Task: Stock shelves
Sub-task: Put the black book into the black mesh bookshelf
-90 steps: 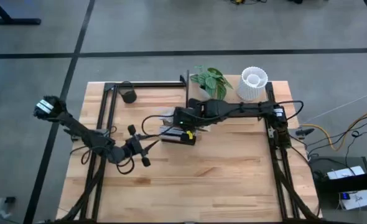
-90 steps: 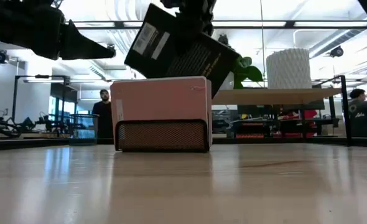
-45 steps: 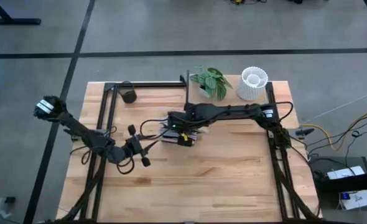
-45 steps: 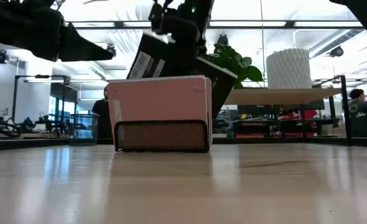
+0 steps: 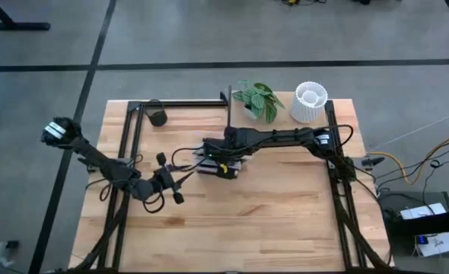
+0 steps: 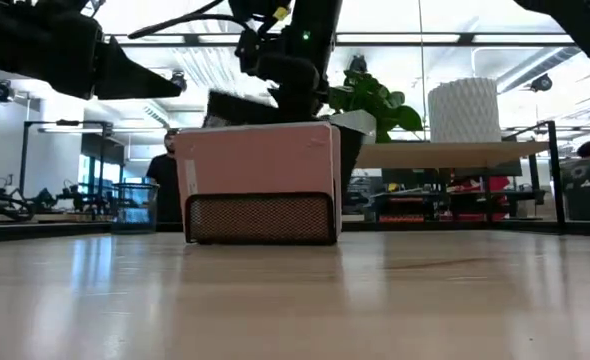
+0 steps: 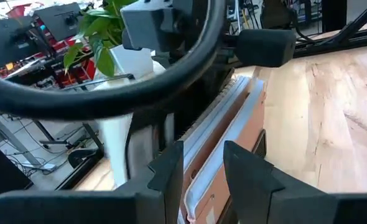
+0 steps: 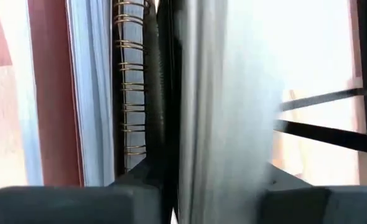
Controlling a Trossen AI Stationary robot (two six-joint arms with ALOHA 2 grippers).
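Jaws apart and empty, the left gripper (image 5: pixel 179 188) hovered just short of the rack (image 6: pixel 260 218). Just past those jaws, the right gripper (image 5: pixel 223 152) sat above the rack, clamped on a dark book (image 6: pixel 237 107) half sunk behind the pink book (image 6: pixel 260 165). The shelves (image 6: pixel 455 155) stood well beyond its jaws to the right. The book probably needed holding upright and lowering straight down, with release only once its edge was seated.
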